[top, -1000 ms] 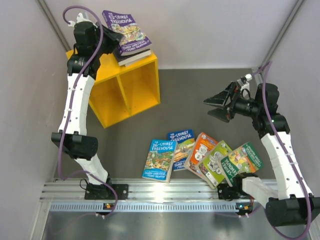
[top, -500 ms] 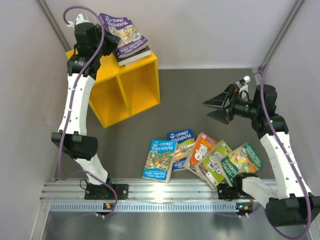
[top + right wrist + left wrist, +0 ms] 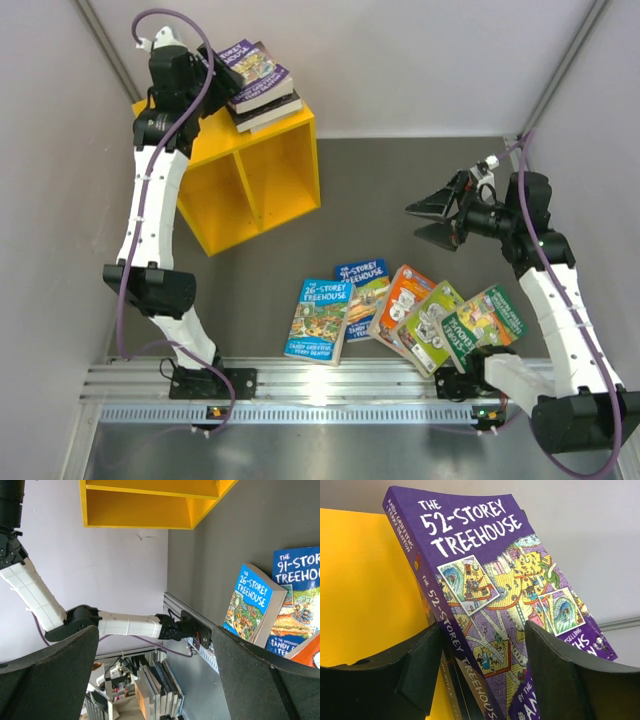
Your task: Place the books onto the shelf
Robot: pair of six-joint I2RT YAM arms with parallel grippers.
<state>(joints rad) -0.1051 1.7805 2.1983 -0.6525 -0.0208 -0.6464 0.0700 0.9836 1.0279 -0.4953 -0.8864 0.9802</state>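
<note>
Cutting off purple book [image 3: 490, 595] below, left fingers [image 3: 560, 680]; dark book [image 3: 268, 108] mostly covered.

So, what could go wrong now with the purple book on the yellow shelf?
The purple book lies askew on a dark book atop the shelf and seems to overhang, so it may slide off. The left pincer straddles its near edge; pulling back could drag it.

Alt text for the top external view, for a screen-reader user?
From above, the left tool is at a purple book stacked on a dark book atop the yellow shelf. Five bright books lie fanned on the grey table near the arm bases, and the right tool hangs open above the table, holding nothing.
</note>
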